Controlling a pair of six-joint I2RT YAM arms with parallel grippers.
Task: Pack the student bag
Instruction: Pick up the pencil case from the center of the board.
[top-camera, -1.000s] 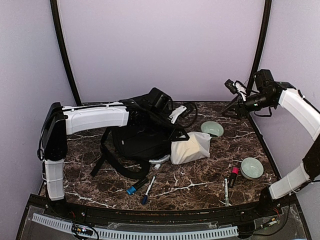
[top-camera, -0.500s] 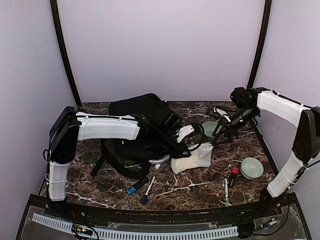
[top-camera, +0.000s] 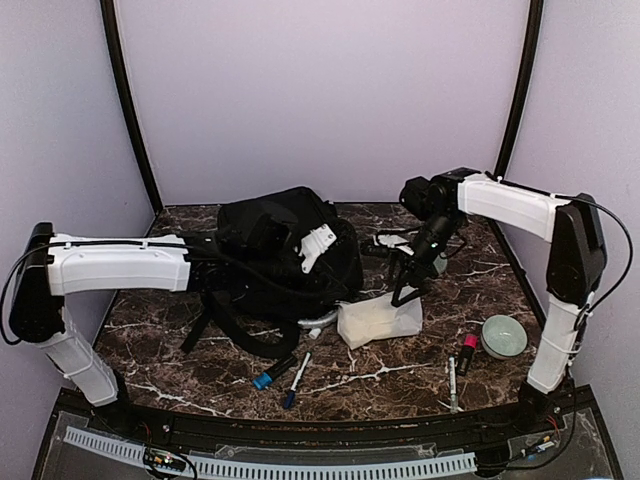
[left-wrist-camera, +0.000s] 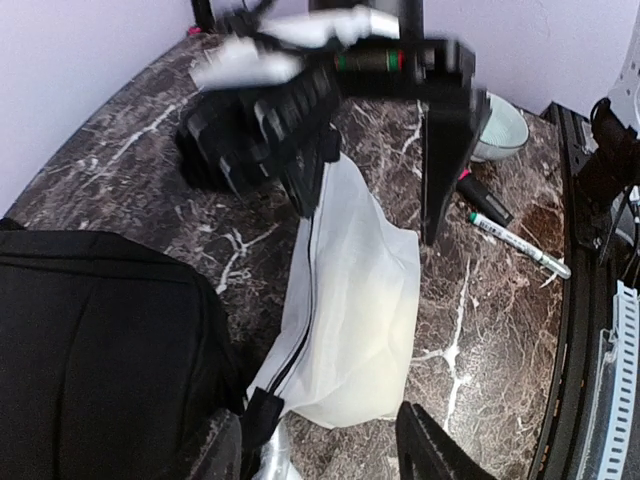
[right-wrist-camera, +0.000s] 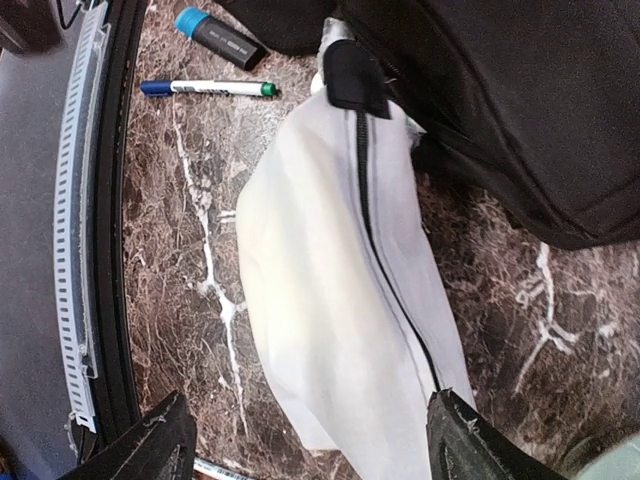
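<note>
Step judged as pouch loading: right pincer (right-wrist-camera: 310, 440), apart and empty, hangs over white pouch (right-wrist-camera: 340, 290) beside student bag (top-camera: 285, 290), left pincer (left-wrist-camera: 325, 445) also apart; next move calls for gripping the pouch.

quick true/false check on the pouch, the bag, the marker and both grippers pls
1. The white pouch lies on the table right beside the student bag. True.
2. The right gripper is clamped on the white pouch. False: its jaws stand open above the pouch, one finger to each side in the right wrist view.
3. The blue-capped marker sits in the bowl. False: it lies on the table in front of the student bag, and the bowl stands apart at the right.
4. The left gripper has open jaws with nothing between them. True.
</note>
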